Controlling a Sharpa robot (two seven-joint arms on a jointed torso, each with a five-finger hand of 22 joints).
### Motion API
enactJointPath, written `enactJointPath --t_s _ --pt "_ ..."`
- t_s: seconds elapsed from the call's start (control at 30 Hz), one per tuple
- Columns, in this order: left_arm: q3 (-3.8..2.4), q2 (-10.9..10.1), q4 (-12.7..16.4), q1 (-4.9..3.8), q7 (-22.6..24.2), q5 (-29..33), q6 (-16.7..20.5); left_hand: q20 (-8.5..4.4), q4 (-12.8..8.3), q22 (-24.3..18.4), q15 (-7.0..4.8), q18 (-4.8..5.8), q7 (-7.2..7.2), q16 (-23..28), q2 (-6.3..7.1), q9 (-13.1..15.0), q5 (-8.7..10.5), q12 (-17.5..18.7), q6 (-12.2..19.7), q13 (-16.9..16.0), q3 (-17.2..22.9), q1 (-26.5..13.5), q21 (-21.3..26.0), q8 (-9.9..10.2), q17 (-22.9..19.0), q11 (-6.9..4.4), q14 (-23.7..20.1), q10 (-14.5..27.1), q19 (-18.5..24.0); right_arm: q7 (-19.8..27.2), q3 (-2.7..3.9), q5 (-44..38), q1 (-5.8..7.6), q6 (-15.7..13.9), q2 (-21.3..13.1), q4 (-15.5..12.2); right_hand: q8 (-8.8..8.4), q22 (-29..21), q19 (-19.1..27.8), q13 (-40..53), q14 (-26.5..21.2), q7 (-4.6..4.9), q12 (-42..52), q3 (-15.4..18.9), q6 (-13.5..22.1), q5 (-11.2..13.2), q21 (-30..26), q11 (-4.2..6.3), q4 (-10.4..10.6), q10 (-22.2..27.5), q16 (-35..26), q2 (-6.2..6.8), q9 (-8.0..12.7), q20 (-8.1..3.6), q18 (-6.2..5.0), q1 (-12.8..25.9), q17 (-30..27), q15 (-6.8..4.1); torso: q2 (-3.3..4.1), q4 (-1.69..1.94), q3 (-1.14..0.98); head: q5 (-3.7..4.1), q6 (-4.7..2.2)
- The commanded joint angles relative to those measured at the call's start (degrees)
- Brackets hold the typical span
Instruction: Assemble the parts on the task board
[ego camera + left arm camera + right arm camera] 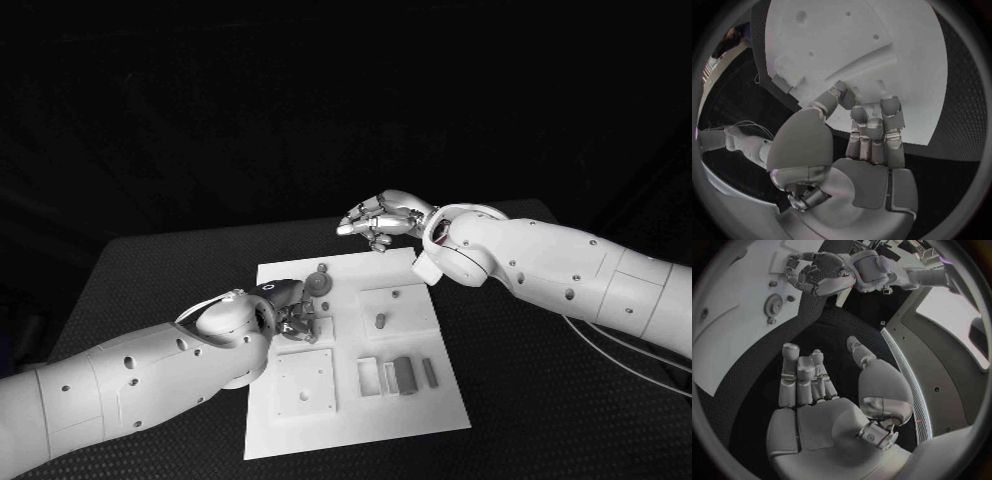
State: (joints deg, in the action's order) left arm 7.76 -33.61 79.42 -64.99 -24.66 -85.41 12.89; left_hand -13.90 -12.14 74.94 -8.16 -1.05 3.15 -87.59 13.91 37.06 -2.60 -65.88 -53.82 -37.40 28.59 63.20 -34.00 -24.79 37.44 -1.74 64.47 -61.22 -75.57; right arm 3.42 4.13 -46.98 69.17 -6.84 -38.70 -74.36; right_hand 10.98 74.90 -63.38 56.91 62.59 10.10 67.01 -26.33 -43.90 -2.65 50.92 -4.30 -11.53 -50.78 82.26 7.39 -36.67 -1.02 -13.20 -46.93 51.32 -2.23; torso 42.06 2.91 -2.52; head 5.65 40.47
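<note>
I am seeing one task board [418, 415] lying on the bench [173, 265], with one gear part [319, 286] at its 11 o'clock. My left robot hand [293, 315] is hovering part-closed over the board. My right robot hand [382, 222] is hovering at 12 o'clock, fingers apart, holding nothing.

Overhead head camera, two wrist fisheyes

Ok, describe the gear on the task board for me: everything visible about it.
The gear is a small grey toothed disc with a central hub, lying flat near the far left part of the white task board. The right wrist view shows its teeth. The left robot hand hovers beside it; whether they touch is unclear.
</note>
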Motion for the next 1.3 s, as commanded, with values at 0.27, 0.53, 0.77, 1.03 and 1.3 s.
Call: enactJointPath --t_s 0.27,0.53,0.77,1.03,1.3 --pt "-0.01 -0.10 0.20 0.09 0.70 0.22 -0.12 0.92 -0.25 1.10 1.01 -3.40 2.56 0.18 0.51 -0.05 -0.22 0.09 4.39 -0.18 -0.25 0.14 0.34 0.80 0.13 0.90 0.03 0.17 -0.14 0.35 0.02 -0.37 -0.03 0.41 0.01 -0.03 -0.04 0.74 0.10 -0.12 -0.53 0.42 0.21 0.13 0.10 -0.11 -0.40 0.25 0.01 0.05 0.29 0.10 -0.09 -0.43 -1.80 0.35 -0.08 0.04 0.01 0.05 0.05 0.04 -0.02" --pt "-0.01 -0.27 0.28 0.11 0.76 0.22 0.07 1.08 -0.26 1.10 1.15 -3.55 2.70 0.17 0.55 0.00 -0.21 0.05 4.77 -0.20 -0.25 0.13 0.35 0.82 0.15 1.04 0.02 0.23 -0.13 0.33 0.02 -0.37 -0.03 0.41 0.01 -0.02 -0.05 0.74 0.10 -0.14 -0.53 0.42 0.23 0.12 0.11 -0.11 -0.40 0.24 0.02 0.05 0.30 0.10 -0.10 -0.43 -1.80 0.35 -0.09 0.04 0.01 0.04 0.03 0.00 -0.05" --pt "-0.02 -0.64 0.71 0.11 1.26 1.08 -0.18 1.35 -0.20 1.10 1.40 -3.76 2.96 0.18 0.85 0.01 -0.20 0.02 5.64 -0.23 -0.42 -0.16 0.39 1.00 0.15 1.29 -0.04 0.35 -0.08 0.33 0.02 -0.37 -0.03 0.41 -0.03 0.03 -0.06 0.74 0.10 -0.15 -0.53 0.43 0.24 0.12 0.12 -0.11 -0.40 0.24 0.02 0.06 0.30 0.11 -0.10 -0.43 -1.80 0.35 -0.10 0.05 -0.01 0.00 0.00 -0.04 -0.08" --pt "-0.04 -1.34 1.17 0.11 1.04 1.22 0.82 1.90 0.41 1.09 1.94 -4.17 3.51 0.19 2.27 0.02 -0.18 -0.04 7.25 -0.30 -3.74 -4.42 0.62 1.35 0.21 1.84 -0.47 0.89 0.44 0.33 0.02 -0.37 -0.03 0.40 -0.12 0.03 -0.06 0.74 0.10 -0.16 -0.53 0.43 0.25 0.11 0.12 -0.11 -0.41 0.23 0.02 0.06 0.30 0.12 -0.10 -0.43 -1.80 0.35 -0.10 0.05 -0.01 0.00 -0.01 -0.04 -0.09" --pt "-0.07 -1.92 1.41 0.11 0.62 1.38 1.86 1.99 1.92 0.89 1.90 -4.81 3.44 0.20 2.39 0.28 -0.20 -0.04 7.41 -0.28 -6.14 -9.32 1.02 1.10 0.23 1.77 -0.66 0.99 0.64 0.30 0.02 -0.37 -0.04 0.39 -0.20 0.03 -0.07 0.75 0.09 -0.17 -0.53 0.43 0.26 0.11 0.13 -0.11 -0.41 0.23 0.02 0.06 0.30 0.13 -0.10 -0.43 -1.80 0.35 -0.10 0.05 -0.02 0.02 -0.02 0.04 -0.18"
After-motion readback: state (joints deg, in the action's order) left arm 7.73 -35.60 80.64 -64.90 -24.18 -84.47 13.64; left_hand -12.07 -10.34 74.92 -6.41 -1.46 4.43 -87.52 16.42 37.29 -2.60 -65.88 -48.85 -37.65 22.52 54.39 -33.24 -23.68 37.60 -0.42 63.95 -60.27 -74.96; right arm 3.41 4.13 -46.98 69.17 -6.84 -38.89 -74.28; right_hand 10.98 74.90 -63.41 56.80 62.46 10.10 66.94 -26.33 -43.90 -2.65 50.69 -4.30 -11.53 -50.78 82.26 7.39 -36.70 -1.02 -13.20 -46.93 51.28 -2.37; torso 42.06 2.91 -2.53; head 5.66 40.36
